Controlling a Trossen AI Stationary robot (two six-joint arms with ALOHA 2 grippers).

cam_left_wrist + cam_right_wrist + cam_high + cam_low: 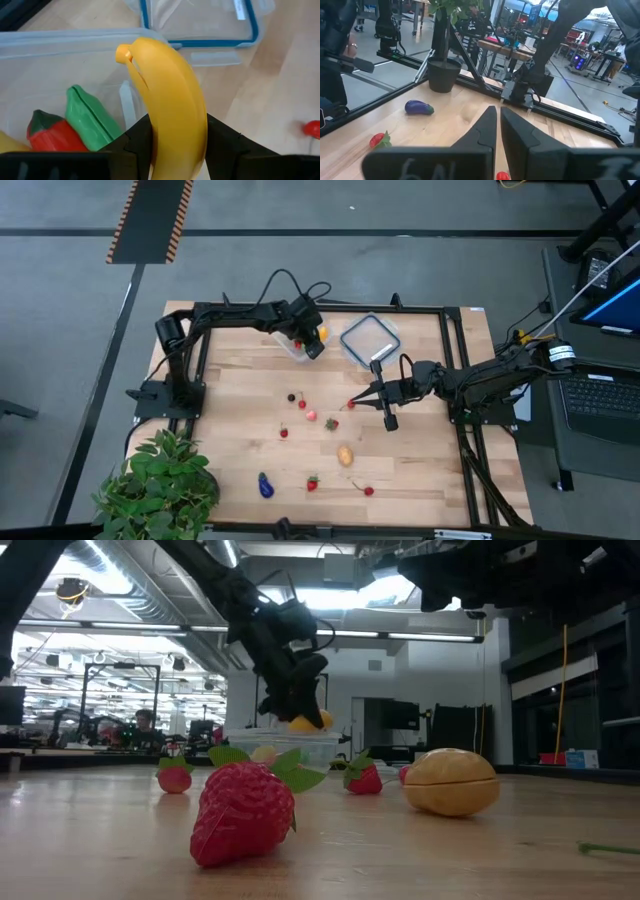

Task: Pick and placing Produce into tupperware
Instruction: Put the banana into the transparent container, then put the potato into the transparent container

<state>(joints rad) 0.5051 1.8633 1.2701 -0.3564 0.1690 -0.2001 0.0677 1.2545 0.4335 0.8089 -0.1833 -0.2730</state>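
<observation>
Partway through, the left pincer [175,150] pinches a yellow banana [170,100] above the tupperware [60,55], which already holds some produce, while many pieces wait nearer the right pincer [390,423], pressed together.

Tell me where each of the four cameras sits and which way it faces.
High view: overhead, looking straight down at the wooden table and both arms.
Low view: at tabletop height, looking level past a red toy strawberry; the left arm hangs over the clear plastic tub.
Left wrist view: looks past the left gripper, shut on a yellow toy banana above the tub.
Right wrist view: looks past the shut right gripper toward a purple toy eggplant.
Shared: banana and tub show in low and left wrist views.
</observation>
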